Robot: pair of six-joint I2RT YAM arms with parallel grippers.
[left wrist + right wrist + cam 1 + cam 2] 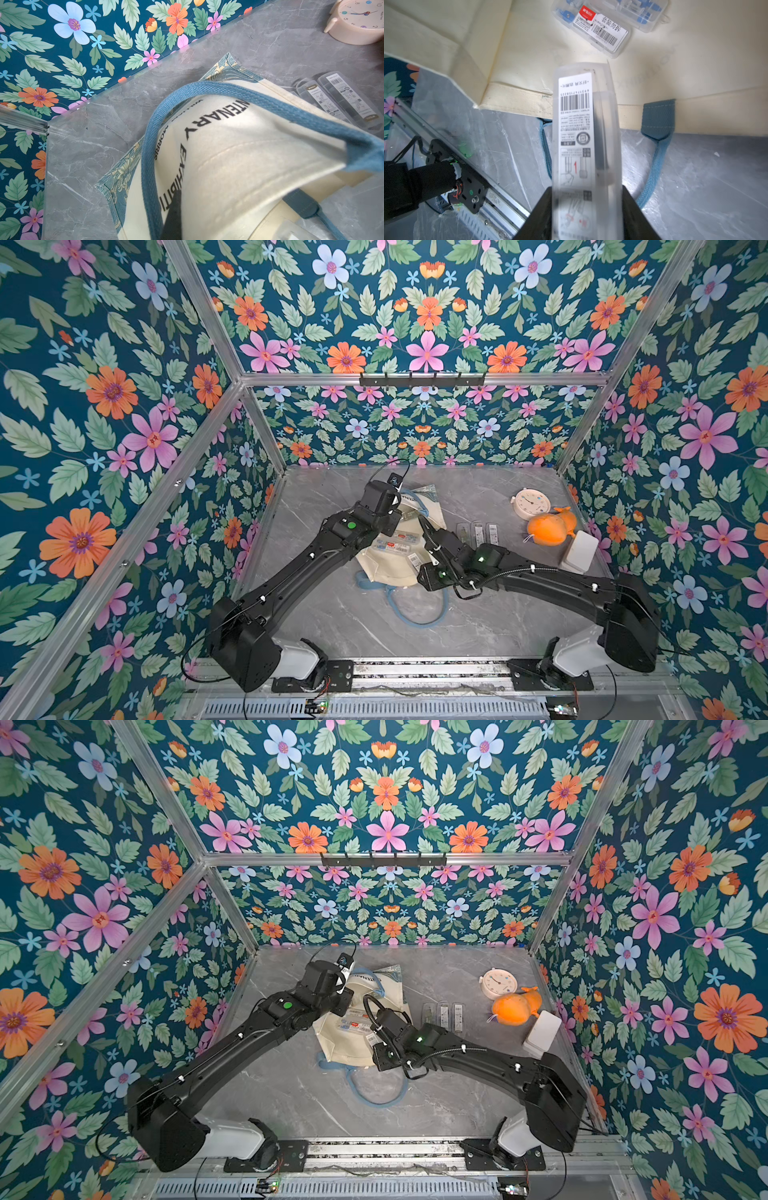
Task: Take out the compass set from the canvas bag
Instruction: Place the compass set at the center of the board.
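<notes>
R: right claw part-open, clamped on compass set end, case sticking out ahead | handling: likely light, stiff, slick plastic; grip narrow sides | L: left claw pinched shut on canvas bag rim

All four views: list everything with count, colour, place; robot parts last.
cream canvas tote bag with blue handles: one, cream, centre.
clear plastic compass-set cases: six, clear; one in right gripper, two on the bag's fabric, three beside it.
round cream alarm clock: one, cream, far right.
orange plush toy: one, orange, by the clock.
white rectangular box: one, white, right edge.
black hook rail: one, black, back frame.
grey marble table: one, grey, underneath.
left gripper: one, black, shut on the bag's edge.
right gripper: one, black, gripping one case.
</notes>
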